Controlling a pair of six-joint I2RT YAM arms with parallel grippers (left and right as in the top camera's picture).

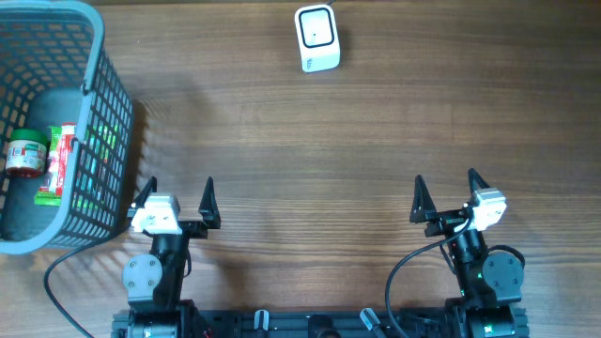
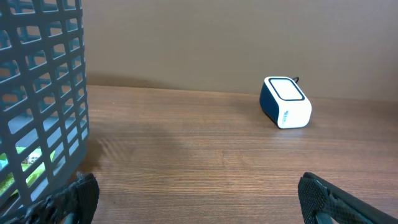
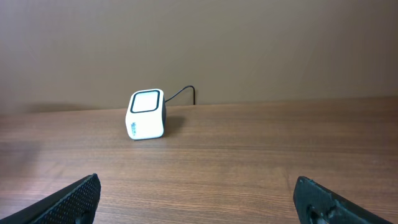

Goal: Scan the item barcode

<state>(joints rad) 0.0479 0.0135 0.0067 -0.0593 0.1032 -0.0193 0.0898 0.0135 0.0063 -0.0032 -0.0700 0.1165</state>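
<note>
Your left gripper [image 1: 179, 188] and right gripper [image 1: 447, 183] sit at the near edge of the table [image 1: 310, 160], both with jaws wide apart and holding nothing. The things to scan lie in the basket [image 1: 105, 141] at the far left: a small jar [image 1: 26, 155], seemingly on its side, and a red and green packet [image 1: 58, 164] just beside it. The jar looks rigid and smooth, so it may slip; take it across the body, not the lid. The packet should be light and soft, so pinch an edge gently. No barcode shows yet. The scanner [image 1: 316, 38] stands well apart at the far side, window facing up
</note>
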